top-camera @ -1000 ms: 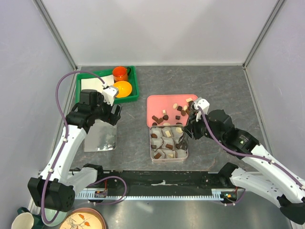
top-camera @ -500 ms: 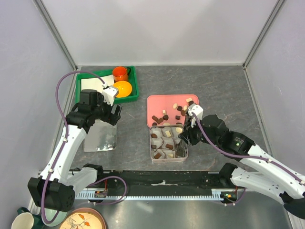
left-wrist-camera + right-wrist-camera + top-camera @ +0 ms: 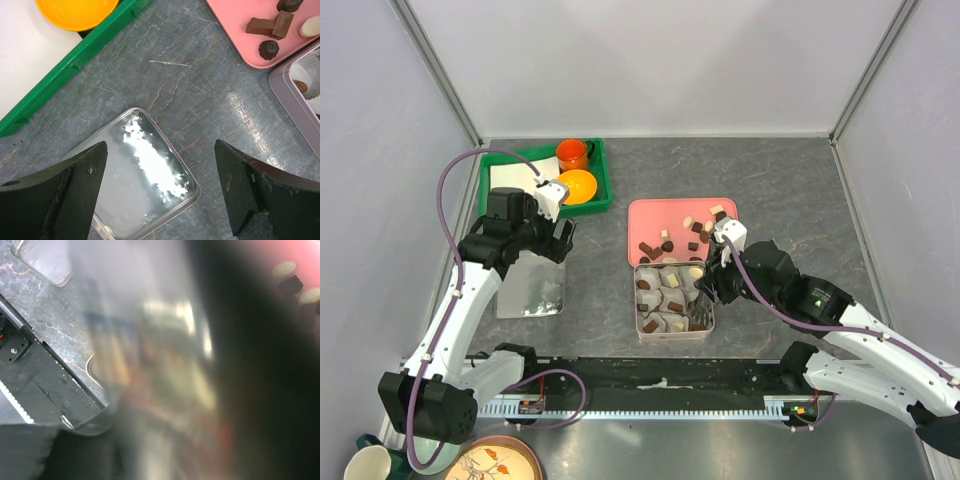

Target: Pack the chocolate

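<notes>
I am looking down at a grey, stone-patterned surface (image 3: 770,190) with a square tin (image 3: 673,337) near its middle. The tin is lined with pale paper cups (image 3: 672,300). The chocolate (image 3: 670,243) is in two places. Most pieces lie loose on a pink tray (image 3: 655,215) that touches the tin's far edge, and several sit inside the tin's cups. The loose pieces are small, mostly dark brown with a few cream ones, and they share no common direction. My left wrist camera shows two short brown bars side by side. One lies flat across the view and the other is tilted against it, with a round fluted piece and a pale oval beside them. My right tool (image 3: 706,290) hangs over the tin's right-hand side. My wrist hides the jaws from above and my right wrist camera is a blur, so I cannot tell whether this tool is wide, narrow or holding anything. Well to the left of the tin, my left tool (image 3: 160,190) is spread wide and holds nothing. It sits above a flat metal lid (image 3: 145,185) that lies shiny side up. Beyond the tin and to its left is a green tray (image 3: 595,205) holding an orange cup (image 3: 572,153) and an orange bowl (image 3: 577,186).
</notes>
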Controlling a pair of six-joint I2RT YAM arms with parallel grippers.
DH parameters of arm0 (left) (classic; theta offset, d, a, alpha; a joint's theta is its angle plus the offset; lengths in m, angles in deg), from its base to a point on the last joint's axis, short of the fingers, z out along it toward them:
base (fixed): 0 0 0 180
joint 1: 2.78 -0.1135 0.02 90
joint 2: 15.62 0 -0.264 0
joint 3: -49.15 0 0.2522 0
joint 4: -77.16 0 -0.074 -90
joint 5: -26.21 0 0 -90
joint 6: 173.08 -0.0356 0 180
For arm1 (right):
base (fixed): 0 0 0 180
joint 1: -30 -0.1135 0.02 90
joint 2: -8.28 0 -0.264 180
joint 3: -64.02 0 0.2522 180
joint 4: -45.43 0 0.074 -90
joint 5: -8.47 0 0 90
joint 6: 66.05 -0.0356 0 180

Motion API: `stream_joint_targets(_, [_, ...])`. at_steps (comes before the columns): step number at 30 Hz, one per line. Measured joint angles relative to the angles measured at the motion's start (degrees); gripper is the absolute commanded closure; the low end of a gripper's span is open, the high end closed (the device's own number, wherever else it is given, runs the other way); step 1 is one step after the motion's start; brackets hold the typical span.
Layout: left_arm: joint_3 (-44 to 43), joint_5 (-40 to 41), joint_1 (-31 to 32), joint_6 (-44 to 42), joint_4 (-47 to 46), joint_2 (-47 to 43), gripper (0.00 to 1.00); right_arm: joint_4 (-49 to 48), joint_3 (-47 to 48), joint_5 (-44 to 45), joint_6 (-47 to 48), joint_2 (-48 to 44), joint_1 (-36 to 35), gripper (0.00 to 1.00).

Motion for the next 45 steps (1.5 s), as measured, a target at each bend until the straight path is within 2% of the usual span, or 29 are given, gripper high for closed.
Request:
stream_joint_targets(5, [0.0, 0.0, 0.0, 0.0, 0.09, 0.0, 0.05, 0.35, 0.31, 2.82, 0.22, -0.42, -0.04, 0.8])
stream_joint_targets(11, [0.0, -0.04, 0.0, 0.0, 0.17, 0.0, 0.05, 3.21, 7.17, 13.9, 1.73, -0.39, 0.42, 0.85])
stream_joint_targets(14, [0.0, -0.39, 0.0, 0.02, 0.17, -0.04, 0.05, 4.55, 12.92, 17.53, 3.17, 2.95, 5.14, 0.85])
stream_joint_targets(19, [0.0, -0.5, 0.0, 0.0, 0.17, -0.68, 0.05, 4.96, 17.0, 17.73, 5.84, 11.26, 21.51, 0.82])
stream_joint_targets(22, [0.0, -0.59, 0.0, 0.0, 0.17, -1.07, 0.05, 5.66, 17.9, 17.92, 6.71, 19.04, 28.48, 0.82])
stream_joint_targets(31, [0.0, -1.05, 0.0, 0.0, 0.15, -1.4, 0.04, 7.45, 24.79, 18.58, 9.31, 45.57, 35.21, 0.81])
stream_joint_targets(38, [1.16, -1.99, 0.0, 0.02, 0.13, -2.49, 0.04, 7.93, 28.92, 19.74, 10.03, 55.15, 37.7, 0.78])
stream_joint_targets(41, [2.29, -1.46, 0.0, 0.0, 0.11, -2.43, 0.04, 7.78, 29.09, 20.52, 10.21, 57.42, 37.92, 0.72])
stream_joint_targets(45, [4.17, 2.36, 0.0, 0.11, -0.07, -0.98, 0.04, 7.48, 29.14, 21.53, 10.58, 60.89, 38.51, 0.57])
